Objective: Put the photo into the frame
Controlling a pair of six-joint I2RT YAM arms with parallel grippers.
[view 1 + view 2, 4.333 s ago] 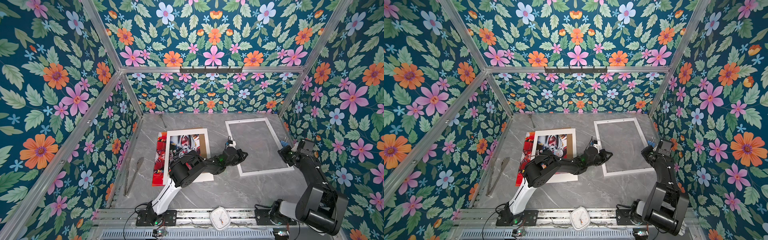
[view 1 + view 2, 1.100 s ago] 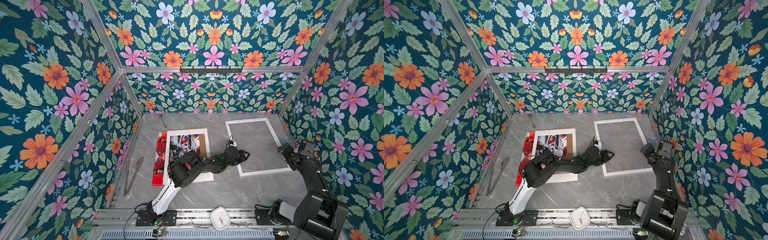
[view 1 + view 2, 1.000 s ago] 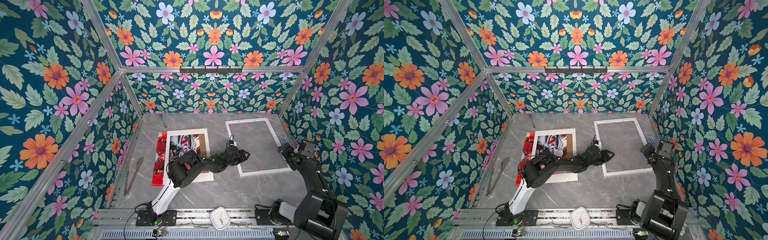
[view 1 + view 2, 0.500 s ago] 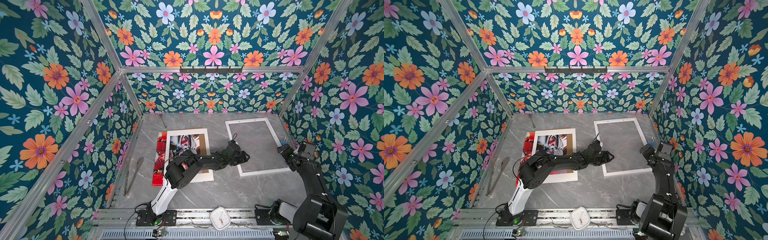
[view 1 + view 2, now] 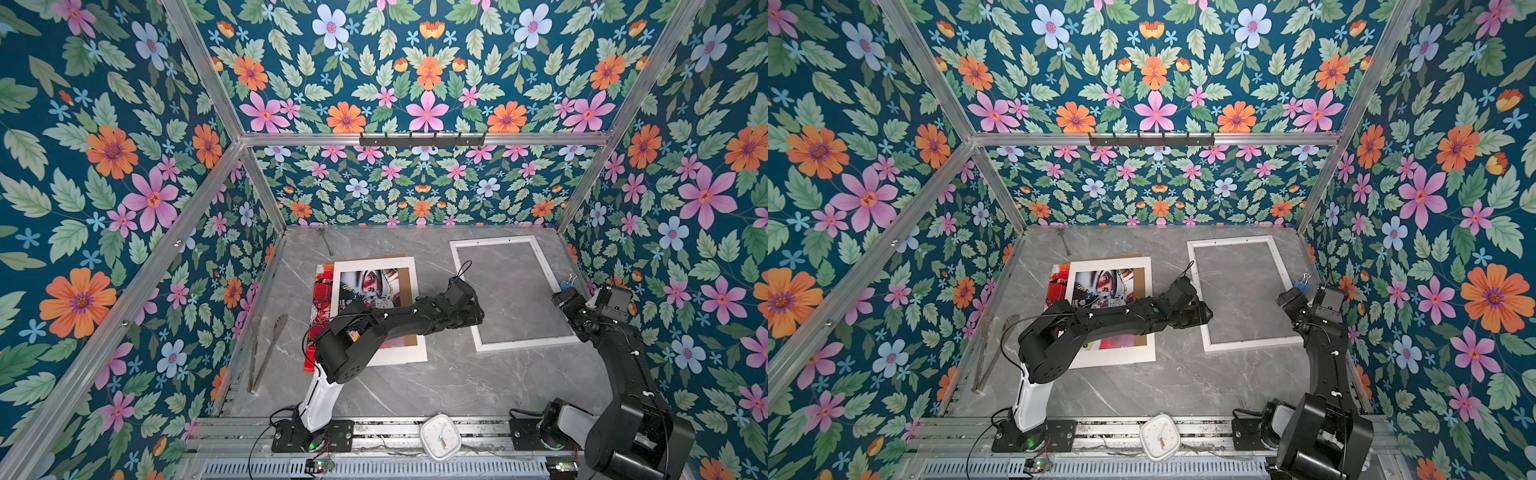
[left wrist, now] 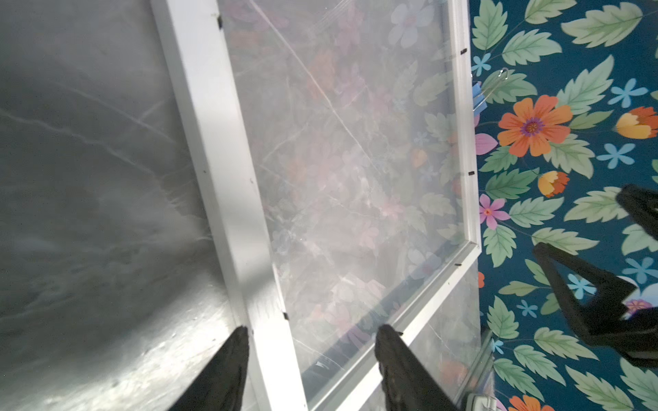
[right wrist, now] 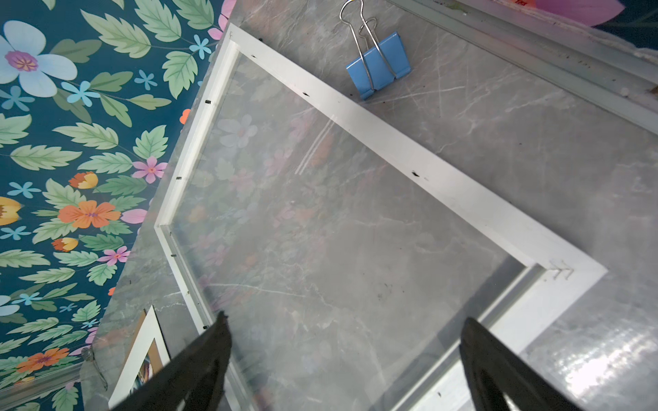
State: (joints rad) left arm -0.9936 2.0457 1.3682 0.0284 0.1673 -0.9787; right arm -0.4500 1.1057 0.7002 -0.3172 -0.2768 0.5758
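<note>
The white frame [image 5: 464,286] lies flat at the right of the table, its glass showing the marble, in both top views [image 5: 1250,345]. The photo [image 5: 323,291], red with a helmeted face, lies left of it under a white mat board, mostly covered. My left gripper [image 5: 473,316] is low at the frame's near left corner. In the left wrist view it [image 6: 309,331] is open, its fingers [image 6: 228,366] astride the frame's left bar [image 6: 228,199]. My right gripper [image 5: 562,300] hovers open by the frame's right bar, wide over the glass [image 7: 343,323].
A white mat board [image 5: 415,291] covers the photo, with a brown backing board [image 5: 412,341] peeking out beneath. A blue binder clip [image 7: 379,64] lies by the right wall beside the frame. Metal tongs [image 5: 266,353] lie along the left wall. A white clock [image 5: 439,436] sits on the front rail.
My left arm has stretched out flatter, its gripper staying at the frame's near left corner. My right gripper has opened wide. The frame and photo lie as before.
</note>
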